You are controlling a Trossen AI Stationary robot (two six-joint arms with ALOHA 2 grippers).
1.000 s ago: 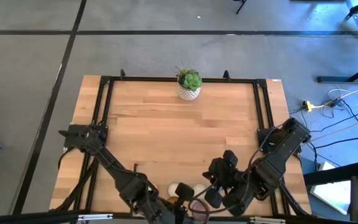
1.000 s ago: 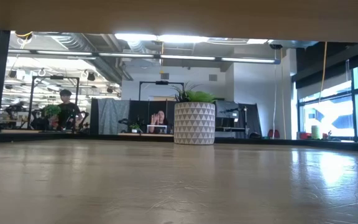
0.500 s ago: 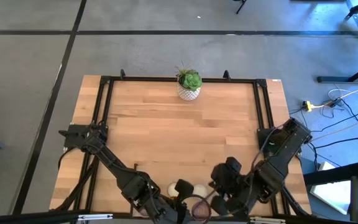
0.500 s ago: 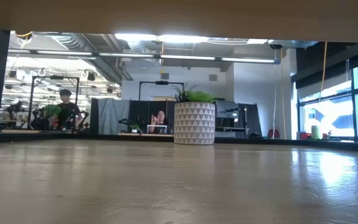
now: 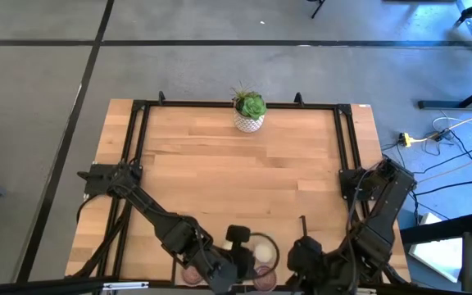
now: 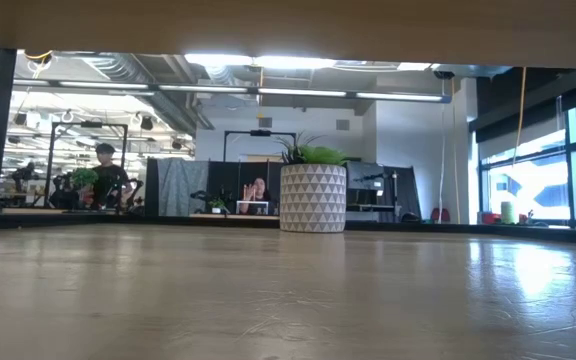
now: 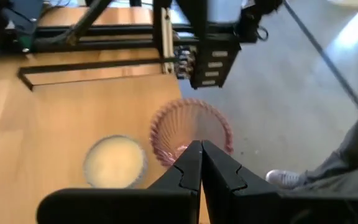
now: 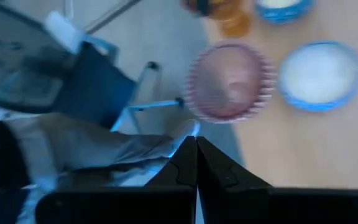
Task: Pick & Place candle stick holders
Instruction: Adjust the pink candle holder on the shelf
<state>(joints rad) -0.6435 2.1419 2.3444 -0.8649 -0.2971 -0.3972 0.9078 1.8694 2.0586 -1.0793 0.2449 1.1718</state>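
Observation:
Several small round candle stick holders sit bunched at the table's near edge. In the left wrist view I see a purplish-pink glass holder (image 7: pixel 191 129) and a cream-white one (image 7: pixel 114 162). In the right wrist view I see a pink glass holder (image 8: pixel 229 81), a cream-white one (image 8: pixel 319 74) and an amber one (image 8: pixel 224 14). My left gripper (image 7: pixel 201 147) (image 5: pixel 244 254) is shut. My right gripper (image 8: pixel 194 141) (image 5: pixel 306 264) is shut, short of the pink holder in its view. The low view shows no holder and no gripper. My left gripper points down with shut fingers, which overlap the near rim of the pink glass holder in its wrist view. I cannot tell whether the fingertips touch it.
A green plant in a white patterned pot (image 5: pixel 250 115) (image 6: pixel 313 198) stands at the middle of the far edge. A black frame (image 5: pixel 138 147) runs along the table's left, right and far sides. The floor starts right behind the holders at the near edge (image 7: pixel 278 93).
My right gripper has drawn back toward the table's near edge, and its arm has folded down along the right side. My left gripper has moved a little toward the far edge, over the bunch of holders.

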